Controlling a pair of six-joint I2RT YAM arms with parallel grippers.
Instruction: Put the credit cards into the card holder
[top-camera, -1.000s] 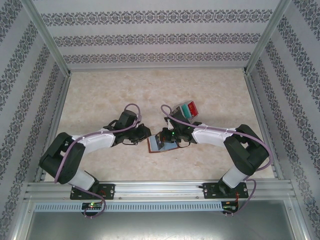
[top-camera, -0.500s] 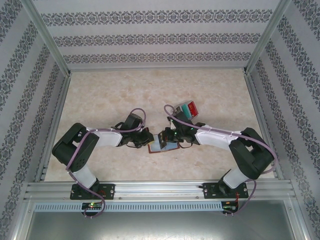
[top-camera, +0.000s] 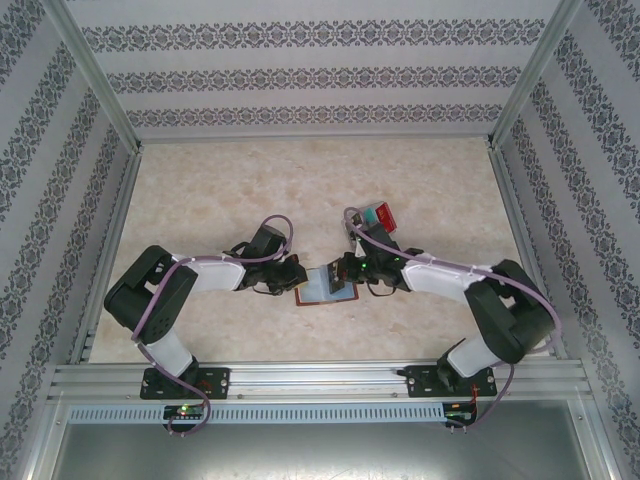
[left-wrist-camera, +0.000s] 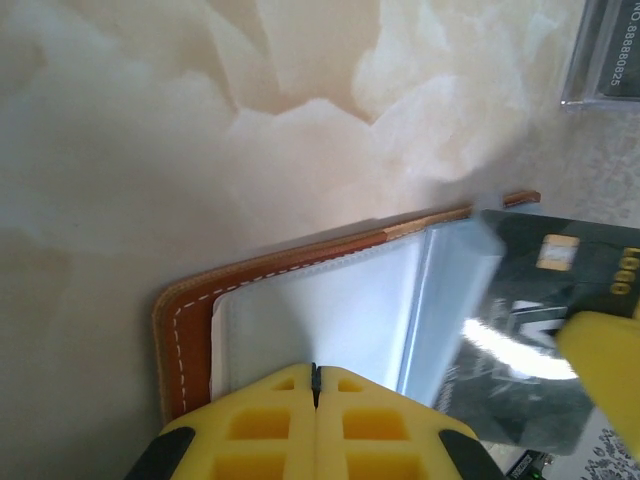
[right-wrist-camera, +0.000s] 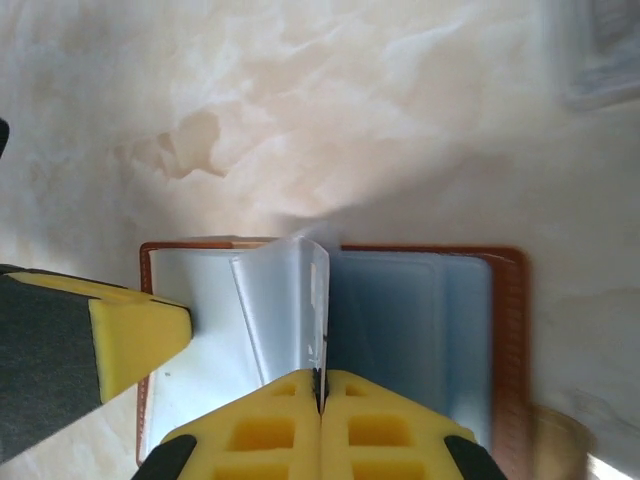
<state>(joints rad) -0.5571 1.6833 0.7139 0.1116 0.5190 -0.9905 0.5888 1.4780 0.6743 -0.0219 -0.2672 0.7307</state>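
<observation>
We see the left pincer (left-wrist-camera: 315, 374) closed, its yellow fingers pressed flat together with nothing between them. Their tips rest on the left page of the open card holder (left-wrist-camera: 185, 325), which lies flat on the marble-patterned table (left-wrist-camera: 150, 130) directly under and ahead of this pincer. The brown leather edge with white stitching runs just to the left of the fingertips. A clear plastic sleeve (left-wrist-camera: 330, 320) covers the page in front of them.

The right pincer (right-wrist-camera: 320, 380) is also closed, and here it grips the dark grey card (left-wrist-camera: 520, 320) by its near end. Seen from the left pincer, that card sits just to the right, tilted. It shows a gold chip, and its far edge is tucked behind a raised clear sleeve at the holder's fold. Seen from the right pincer, the raised sleeve stands just ahead of the tips and slightly left. The holder's right page stretches off to the right, and the other pincer's yellow finger touches the left page.

From above, the two pincers face each other across the holder, the left at its left edge and the right over its upper right part. Beyond the right pincer, well apart from the left one, stands a clear tray (left-wrist-camera: 572, 60). It holds a red card (top-camera: 386, 215) and a teal card (top-camera: 371, 212).
</observation>
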